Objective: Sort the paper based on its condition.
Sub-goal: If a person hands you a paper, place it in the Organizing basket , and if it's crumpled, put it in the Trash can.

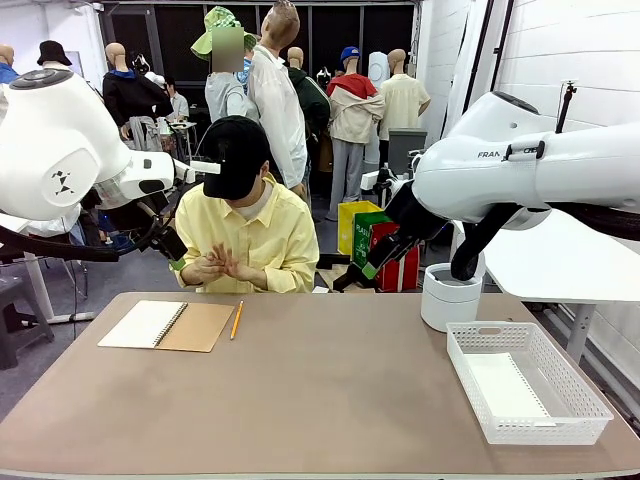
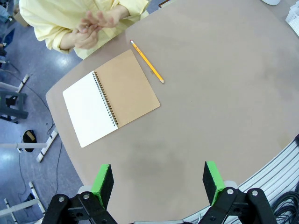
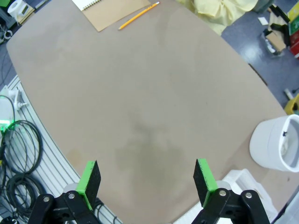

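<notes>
A smooth flat sheet of white paper [image 1: 506, 386] seems to lie on the bottom of the white mesh basket [image 1: 570, 412] at the right of the table. My left gripper [image 2: 157, 182] hangs open and empty high over the table's near left part. In the front view the left gripper [image 1: 175, 258] is raised at the left, beside the person. My right gripper [image 3: 146, 179] is also open and empty, above bare tabletop. From the front, the right gripper [image 1: 360, 272] is held up right of the person. The person's hands [image 1: 215, 265] are pressed together at the far edge.
An open spiral notebook [image 1: 165, 325] with a brown cover lies at the far left, a yellow pencil [image 1: 236, 320] just right of it. A white round bin [image 1: 450, 297] stands behind the basket. From above, the notebook [image 2: 112, 98], the pencil [image 2: 147, 62] and the bin [image 3: 275, 144] also show.
</notes>
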`<action>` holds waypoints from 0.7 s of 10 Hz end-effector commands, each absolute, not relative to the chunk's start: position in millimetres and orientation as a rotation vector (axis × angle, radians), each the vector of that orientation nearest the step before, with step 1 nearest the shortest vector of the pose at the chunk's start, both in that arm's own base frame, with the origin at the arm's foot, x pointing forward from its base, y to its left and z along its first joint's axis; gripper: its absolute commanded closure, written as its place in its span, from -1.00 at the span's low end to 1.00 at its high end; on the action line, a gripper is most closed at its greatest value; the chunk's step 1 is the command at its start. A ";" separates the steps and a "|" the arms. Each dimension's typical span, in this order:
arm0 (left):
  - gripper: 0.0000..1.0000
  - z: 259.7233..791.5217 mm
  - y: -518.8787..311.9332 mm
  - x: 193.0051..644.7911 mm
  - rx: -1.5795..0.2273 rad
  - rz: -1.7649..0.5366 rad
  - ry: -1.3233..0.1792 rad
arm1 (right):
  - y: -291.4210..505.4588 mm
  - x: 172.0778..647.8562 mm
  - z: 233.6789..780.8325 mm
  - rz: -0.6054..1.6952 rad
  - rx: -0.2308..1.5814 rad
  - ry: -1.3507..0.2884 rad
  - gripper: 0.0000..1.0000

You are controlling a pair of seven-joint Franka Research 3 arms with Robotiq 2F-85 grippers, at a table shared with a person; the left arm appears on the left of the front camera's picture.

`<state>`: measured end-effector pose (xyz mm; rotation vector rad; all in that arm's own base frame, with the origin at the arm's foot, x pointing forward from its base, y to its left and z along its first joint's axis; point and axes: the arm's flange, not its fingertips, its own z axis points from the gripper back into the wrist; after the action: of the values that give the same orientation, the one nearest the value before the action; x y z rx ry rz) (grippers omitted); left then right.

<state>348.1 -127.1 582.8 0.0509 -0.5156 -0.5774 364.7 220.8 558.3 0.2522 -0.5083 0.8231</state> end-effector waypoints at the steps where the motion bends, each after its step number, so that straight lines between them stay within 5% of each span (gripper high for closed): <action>1: -1.00 583.1 -126.4 348.5 0.049 -0.580 -0.521 | 222.0 364.8 559.7 0.808 0.243 -0.515 -1.00; 7: -1.00 583.1 -126.4 348.5 0.049 -0.580 -0.521 | 222.0 364.8 559.7 0.808 0.243 -0.515 -1.00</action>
<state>348.1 -127.1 582.8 0.0509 -0.5156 -0.5774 364.7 220.8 558.3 0.2522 -0.5083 0.8230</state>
